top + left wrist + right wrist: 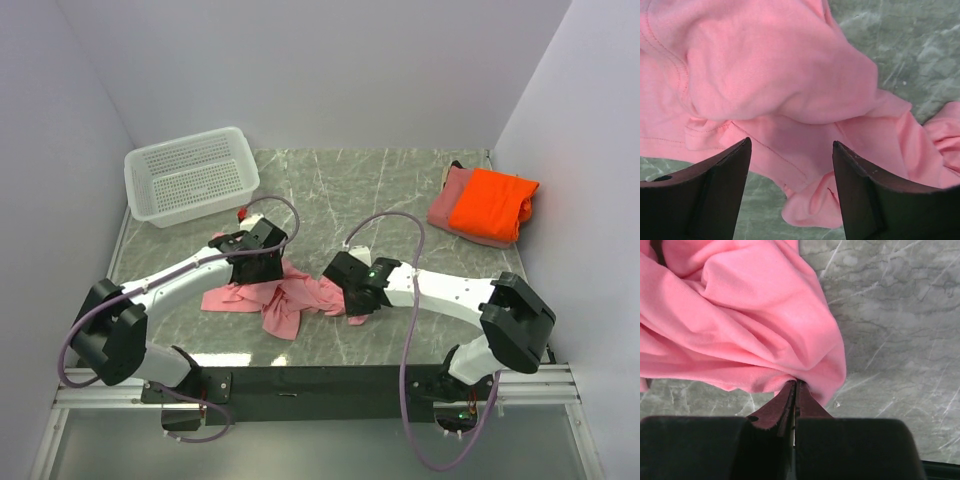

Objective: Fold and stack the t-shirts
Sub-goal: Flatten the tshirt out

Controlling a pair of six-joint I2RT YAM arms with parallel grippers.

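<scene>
Top external view gives you the layout: the green marbled table carries everything, and the white basket sits well beyond the left claw, off toward the far left corner. Well beyond the right claw, out to its right by the wall, the orange t-shirt lies folded on top of the dusty rose t-shirt. The light pink t-shirt lies crumpled between the two claws, and both are down at it, one at each end. From up there you cannot read either claw's fingers, since the wrist housings cover them. Left wrist view settles that side for you: the two dark fingers stand well apart, a rounded mound of pink cloth rises just ahead of them, and a stitched hem runs across the gap between them. Whether the pads touch the cloth you cannot tell from it. Right wrist view shows what the others hide: that claw's fingers are pressed together with a fold of the pink cloth's edge pinched at their tips. The rest of the shirt is bunched ahead and to the left of that claw, with bare marble to its right.
</scene>
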